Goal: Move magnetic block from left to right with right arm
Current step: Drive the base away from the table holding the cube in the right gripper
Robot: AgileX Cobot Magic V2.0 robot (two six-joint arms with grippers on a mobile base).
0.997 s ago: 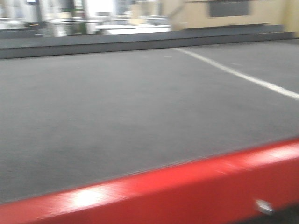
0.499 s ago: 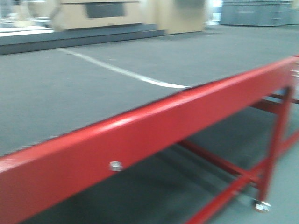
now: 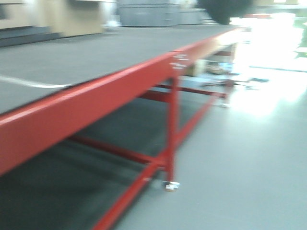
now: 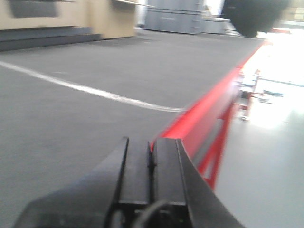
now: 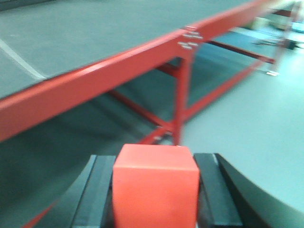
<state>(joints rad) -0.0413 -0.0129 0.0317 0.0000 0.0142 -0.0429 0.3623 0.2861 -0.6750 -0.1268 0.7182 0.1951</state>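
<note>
- Red, matte and sharp-edged, the small magnetic block sits pinched between the two black fingers of the right gripper. The gripper is closed only to the cube's width. Pressing on two opposite flat faces is likely what stops the cube from swivelling while it is carried.
- Measured against the red-painted steel table rail, the block appears on the floor side, off the dark grey mat. Pale grey floor lies behind it. I judge it to be in transit, not yet at a set-down spot.
- On the mat side of that rail, the black left gripper hangs low over the grey surface. Its jaws are pressed together to a hairline seam with nothing between them. That idle posture makes sense, since the job belongs to the other arm.
- A thin white tape line crosses the mat and ends near the rail.
- All three views are smeared, so I cannot tell where on the right the block should land.
</note>
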